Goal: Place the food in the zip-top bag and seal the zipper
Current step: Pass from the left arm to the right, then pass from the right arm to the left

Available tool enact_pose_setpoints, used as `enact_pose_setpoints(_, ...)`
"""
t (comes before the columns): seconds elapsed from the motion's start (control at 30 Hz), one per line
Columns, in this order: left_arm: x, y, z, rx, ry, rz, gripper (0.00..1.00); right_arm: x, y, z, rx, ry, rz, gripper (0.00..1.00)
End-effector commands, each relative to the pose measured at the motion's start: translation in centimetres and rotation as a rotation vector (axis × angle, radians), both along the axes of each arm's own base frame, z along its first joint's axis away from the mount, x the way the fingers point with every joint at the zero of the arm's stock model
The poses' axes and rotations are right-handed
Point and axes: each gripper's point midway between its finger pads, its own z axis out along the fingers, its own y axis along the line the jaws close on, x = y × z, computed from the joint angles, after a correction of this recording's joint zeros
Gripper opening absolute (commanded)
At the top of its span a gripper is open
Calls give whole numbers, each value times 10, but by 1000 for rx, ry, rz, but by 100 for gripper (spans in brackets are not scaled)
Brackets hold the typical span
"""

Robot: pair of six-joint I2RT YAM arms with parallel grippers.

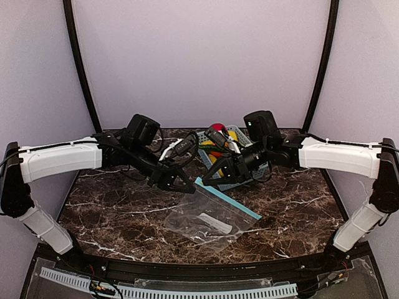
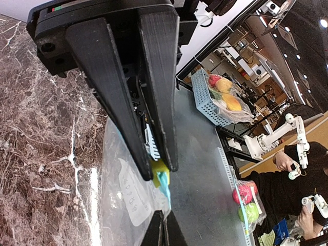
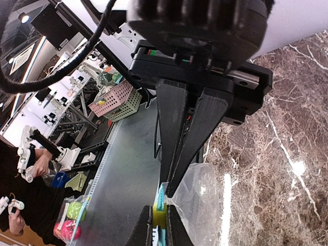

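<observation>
The table [image 1: 112, 212] is dark brown marble veined in white. The zip-top bag [image 1: 199, 215] on it is clear, with a white label patch [image 1: 215, 222], a light-blue zipper [image 1: 227, 198] and a small yellow tab [image 2: 159, 173]. At twelve o'clock from the bag, the basket [image 1: 244, 140] is a light-blue lattice with a red fruit [image 1: 218, 127], and the left arm [image 1: 59, 159] and right arm [image 1: 340, 156] are white.

From above, I see both black grippers [image 1: 249, 159] covering most of the light-blue plastic lattice basket [image 1: 207, 157]; its toy foods [image 1: 235, 132] show only as scraps of colour. Print on the white label [image 1: 215, 223] of the clear flat plastic bag [image 1: 193, 218] is too small to read.
</observation>
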Motion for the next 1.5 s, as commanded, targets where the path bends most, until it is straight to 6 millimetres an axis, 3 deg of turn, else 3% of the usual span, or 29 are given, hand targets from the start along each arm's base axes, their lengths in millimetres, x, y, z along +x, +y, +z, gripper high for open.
enact_pose_setpoints(0.0, 0, 1, -2, -1, -15, 13, 1, -3, -1, 6, 18, -33, -10, 4)
enact_pose_setpoints(0.13, 2, -1, -4, 1, 2, 21, 17, -2, 1, 5, 16, -36, -16, 0)
enact_pose_setpoints(0.27, 4, -3, -5, -4, 10, 27, 43, 0, 2, 3, 8, -38, -29, 0)
enact_pose_setpoints(0.33, 4, -4, -6, -6, 12, 34, 49, 2, 3, 2, 5, -39, -34, 0)
enact_pose_setpoints(0.47, 9, -5, -6, -7, 1, 56, 51, 2, 5, 0, -2, -38, -35, 0)
enact_pose_setpoints(0.57, 12, -7, -5, -13, -3, 67, 50, 3, 9, -3, -12, -34, -36, 0)
enact_pose_setpoints(0.7, 13, -8, -3, -28, -8, 79, 40, 4, 12, -8, -26, -32, -36, 0)
enact_pose_setpoints(0.97, 13, -8, -3, -35, -1, 81, 5, 5, 12, -11, -42, -33, -46, 0)
enact_pose_setpoints(1.47, 7, -3, 3, -41, -33, 66, 1, 20, 8, -10, -64, -66, -135, 0)
